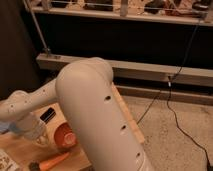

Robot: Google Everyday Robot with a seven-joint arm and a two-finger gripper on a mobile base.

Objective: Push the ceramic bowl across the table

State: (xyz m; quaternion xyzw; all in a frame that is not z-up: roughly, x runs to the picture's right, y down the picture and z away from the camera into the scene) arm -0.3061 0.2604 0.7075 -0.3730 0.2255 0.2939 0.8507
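Far left, near corner of the bench (20,149): a printed packet (6,161), and I can't make out its lettering. Next along is my gripper (43,139), low over the wood with its fingers closed narrow. Just to its right sits the ceramic bowl (65,136), upright, though I can't tell if we're touching. A carrot (53,161) lies nearer than both. My pale elbow (95,100) hides the bench's right side.

One camera, high behind the gripper (43,139), looks down close past the arm (100,115); the gripper hangs low-left over the bench (129,120).
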